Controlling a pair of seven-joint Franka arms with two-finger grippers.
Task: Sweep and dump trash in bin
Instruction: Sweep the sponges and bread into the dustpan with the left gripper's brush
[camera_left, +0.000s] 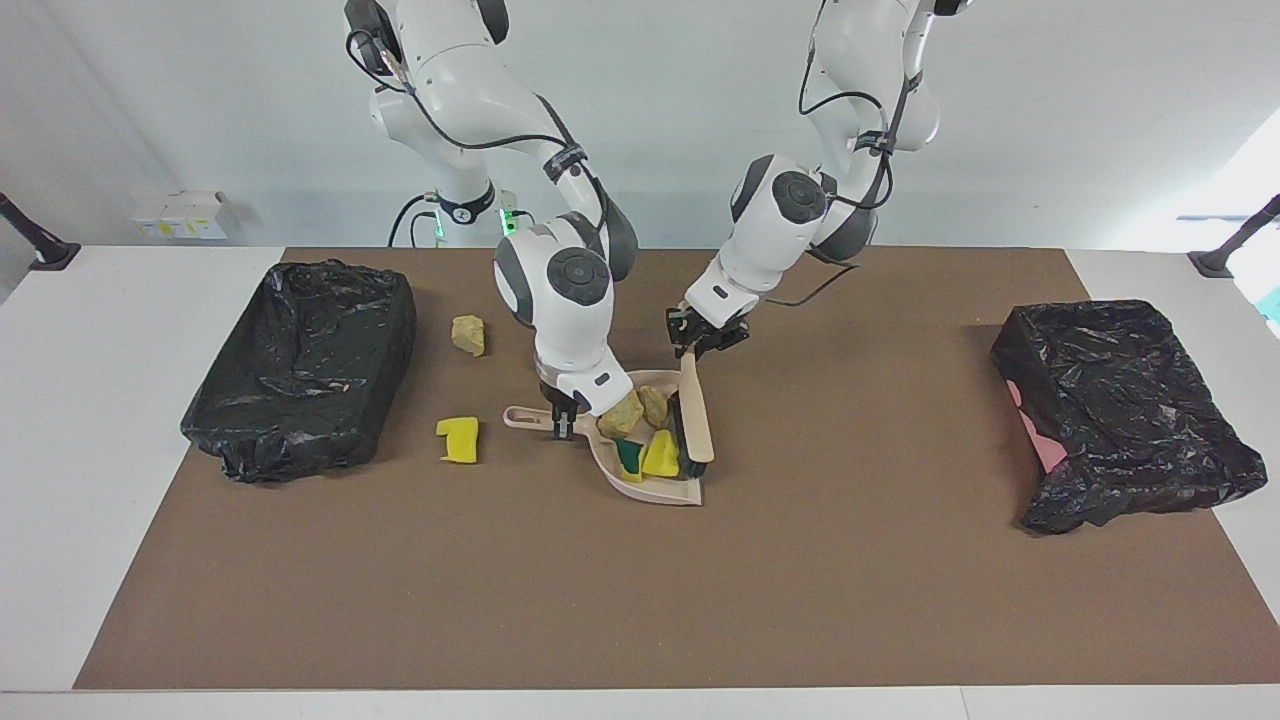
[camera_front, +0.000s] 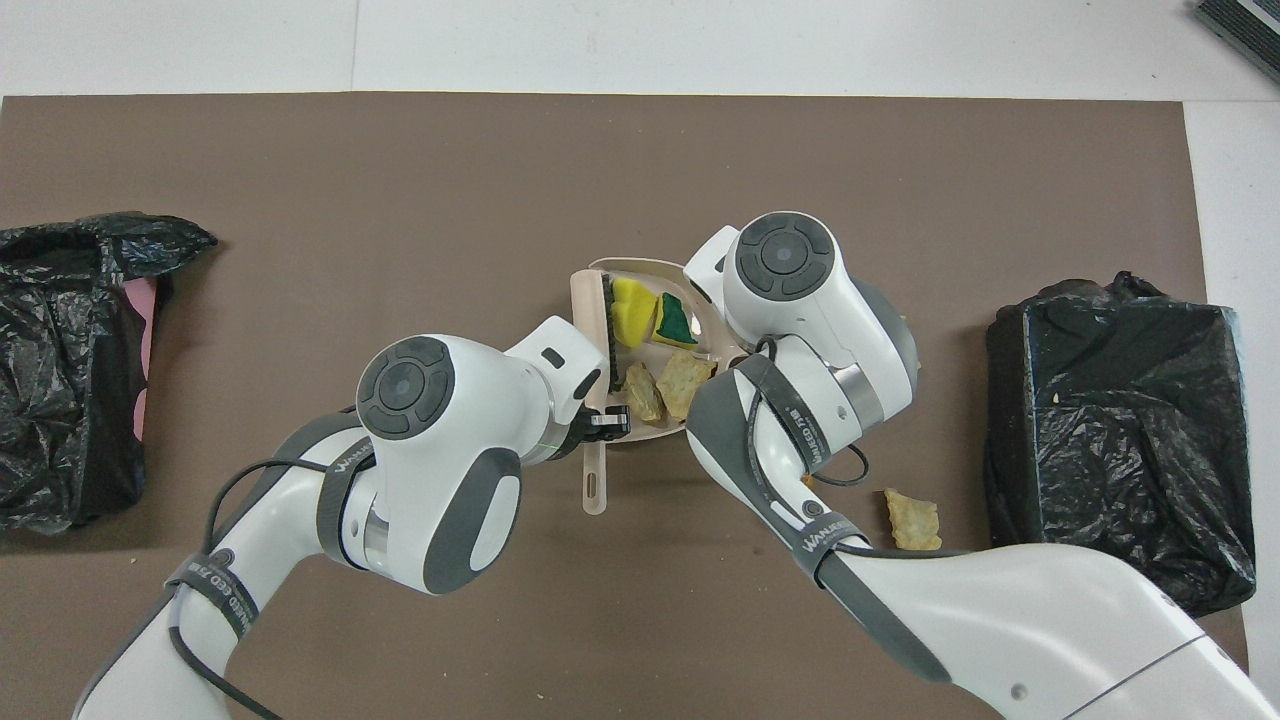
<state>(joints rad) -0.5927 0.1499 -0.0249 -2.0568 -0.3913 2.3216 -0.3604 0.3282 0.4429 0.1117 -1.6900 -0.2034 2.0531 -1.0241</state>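
Observation:
The beige dustpan (camera_left: 655, 488) (camera_front: 640, 266) lies mid-mat, and my right gripper (camera_left: 562, 420) is shut on its handle. My left gripper (camera_left: 700, 340) (camera_front: 600, 424) is shut on the handle of the wooden brush (camera_left: 695, 420) (camera_front: 594, 482), whose bristle edge stands at the pan's mouth. Inside the pan lie trash pieces: yellow sponge chunks (camera_left: 661, 455) (camera_front: 629, 309) and tan lumps (camera_left: 622, 414) (camera_front: 681, 381). A yellow chunk (camera_left: 458, 440) and a tan lump (camera_left: 467, 335) (camera_front: 912, 520) lie loose on the mat toward the right arm's end. In the overhead view the right wrist hides its gripper.
Two bins lined with black bags stand on the mat's ends: one (camera_left: 300, 365) (camera_front: 1110, 430) at the right arm's end, one (camera_left: 1120, 410) (camera_front: 60, 370) at the left arm's end, with pink showing. White table surrounds the brown mat (camera_left: 640, 600).

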